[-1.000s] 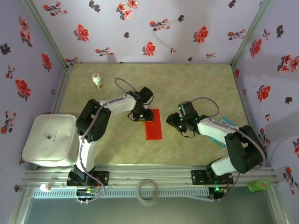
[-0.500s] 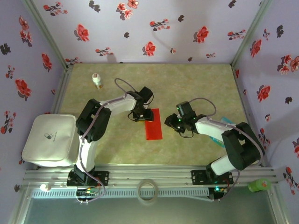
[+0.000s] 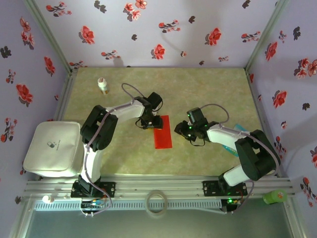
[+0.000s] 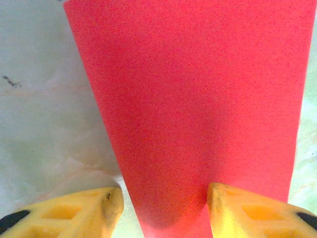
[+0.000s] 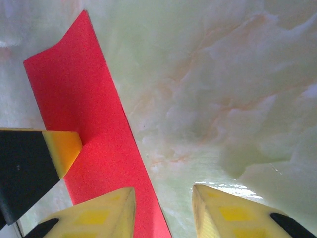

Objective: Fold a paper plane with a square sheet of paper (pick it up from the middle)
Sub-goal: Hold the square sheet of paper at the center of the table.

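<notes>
The square sheet of paper (image 3: 163, 135) is bright red and lies flat on the table as a narrow upright rectangle. My left gripper (image 3: 150, 122) stands open at its far left corner. In the left wrist view the paper (image 4: 193, 89) runs between the yellow fingertips (image 4: 94, 210), one beside it and the other on it. My right gripper (image 3: 181, 130) hovers open just right of the paper. The paper's right edge (image 5: 94, 134) passes between my right gripper (image 5: 163, 210) fingers, and the left arm's yellow pad (image 5: 62, 148) presses the red surface.
A small white bottle (image 3: 103, 86) with an orange band stands at the far left. A white pouch (image 3: 53, 148) lies off the table's left edge. A teal-and-white card (image 3: 232, 145) lies under the right arm. A tape ring (image 3: 157, 202) sits on the front rail.
My right gripper has crept left toward the paper's right edge and its jaws have narrowed a little. The left gripper and the paper have stayed put.
</notes>
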`<state>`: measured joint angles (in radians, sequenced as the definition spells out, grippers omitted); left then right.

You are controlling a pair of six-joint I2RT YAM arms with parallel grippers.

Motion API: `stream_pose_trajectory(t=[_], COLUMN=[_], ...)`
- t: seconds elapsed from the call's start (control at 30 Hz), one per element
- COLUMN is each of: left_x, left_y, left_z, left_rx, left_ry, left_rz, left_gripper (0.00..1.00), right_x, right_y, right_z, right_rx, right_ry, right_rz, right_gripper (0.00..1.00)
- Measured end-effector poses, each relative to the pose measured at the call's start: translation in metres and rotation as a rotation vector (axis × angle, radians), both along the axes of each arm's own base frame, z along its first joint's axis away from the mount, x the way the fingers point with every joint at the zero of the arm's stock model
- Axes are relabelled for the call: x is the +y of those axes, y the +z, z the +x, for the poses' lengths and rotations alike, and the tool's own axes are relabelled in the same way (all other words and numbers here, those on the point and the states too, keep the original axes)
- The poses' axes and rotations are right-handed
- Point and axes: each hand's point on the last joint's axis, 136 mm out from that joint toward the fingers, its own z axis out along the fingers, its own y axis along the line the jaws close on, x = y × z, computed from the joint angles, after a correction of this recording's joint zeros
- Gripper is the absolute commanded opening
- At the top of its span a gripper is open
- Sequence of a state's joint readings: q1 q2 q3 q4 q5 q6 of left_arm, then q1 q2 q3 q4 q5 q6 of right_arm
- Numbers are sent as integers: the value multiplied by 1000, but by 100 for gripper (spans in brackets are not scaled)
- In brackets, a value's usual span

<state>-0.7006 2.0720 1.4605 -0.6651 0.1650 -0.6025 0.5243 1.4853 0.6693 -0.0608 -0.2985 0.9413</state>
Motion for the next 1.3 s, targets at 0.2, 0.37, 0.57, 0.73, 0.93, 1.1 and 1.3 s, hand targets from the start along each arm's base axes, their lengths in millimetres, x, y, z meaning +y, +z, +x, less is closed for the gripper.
stream_pose_trajectory(t=[0.2, 0.37, 0.57, 0.73, 0.93, 1.1, 1.3], left_x=[0, 0, 0, 0, 0, 0, -1], left_y=[0, 0, 0, 0, 0, 0, 2], left_z=[0, 0, 0, 0, 0, 0, 0], left_rx=[0, 0, 0, 0, 1, 0, -4], left_ry=[0, 0, 0, 0, 0, 0, 0], left_rz=[0, 0, 0, 0, 0, 0, -8], left_gripper=[53, 53, 53, 53, 53, 53, 55], right_x=[28, 45, 56, 63, 65, 64, 65], right_y=[3, -4, -15, -16, -23, -27, -28], right_z=[9, 21, 25, 29, 28, 27, 27], right_rx=[-11, 1, 32, 36, 49, 43, 23], right_ry=[83, 108, 130, 145, 151, 155, 161], right_rz=[33, 55, 68, 83, 73, 74, 83], right_gripper=[0, 0, 0, 0, 0, 0, 0])
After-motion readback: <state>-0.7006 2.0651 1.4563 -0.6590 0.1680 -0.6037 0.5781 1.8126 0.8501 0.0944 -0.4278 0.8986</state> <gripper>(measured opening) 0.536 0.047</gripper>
